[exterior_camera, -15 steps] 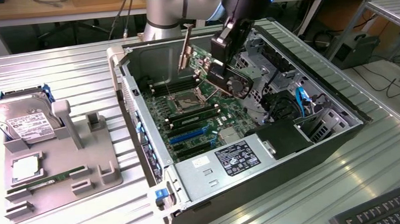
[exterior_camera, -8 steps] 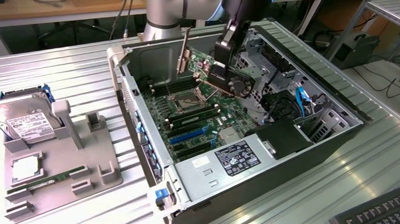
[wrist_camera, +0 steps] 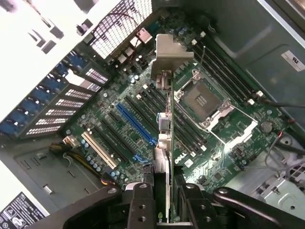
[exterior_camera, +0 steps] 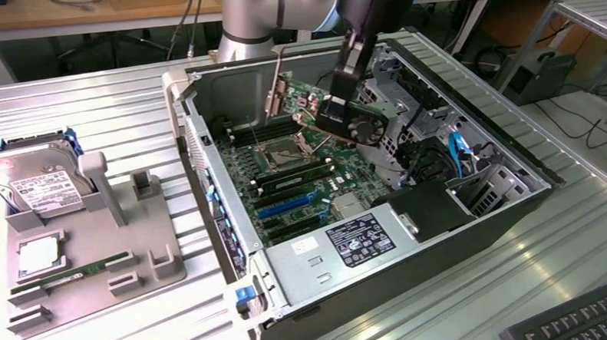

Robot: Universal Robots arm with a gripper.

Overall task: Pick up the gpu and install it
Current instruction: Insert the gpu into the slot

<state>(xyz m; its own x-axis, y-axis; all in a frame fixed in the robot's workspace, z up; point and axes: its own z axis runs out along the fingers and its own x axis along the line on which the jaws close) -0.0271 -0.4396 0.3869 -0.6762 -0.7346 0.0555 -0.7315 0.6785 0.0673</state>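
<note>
Gpu [wrist_camera: 164, 125], a thin card with a silver bracket, hangs edge-down well above the green motherboard [exterior_camera: 294, 178] inside the open computer case [exterior_camera: 466, 132]. The gripper [exterior_camera: 334, 113] clamps its upper edge. The case lies on a ribbed metal table [exterior_camera: 106, 102].

The hand [wrist_camera: 164, 193] holds the gpu [wrist_camera: 165, 124] between its two fingers [wrist_camera: 142, 202], and the card is seen from its thin edge. Its silver bracket [wrist_camera: 174, 52] is at the end far from the hand. The card stands over the motherboard [wrist_camera: 228, 143], between the long blue slot [wrist_camera: 136, 121] and the CPU socket [wrist_camera: 202, 98]. It does not touch the board. A perforated grille [wrist_camera: 121, 24] sits in the case wall near the bracket.
</note>
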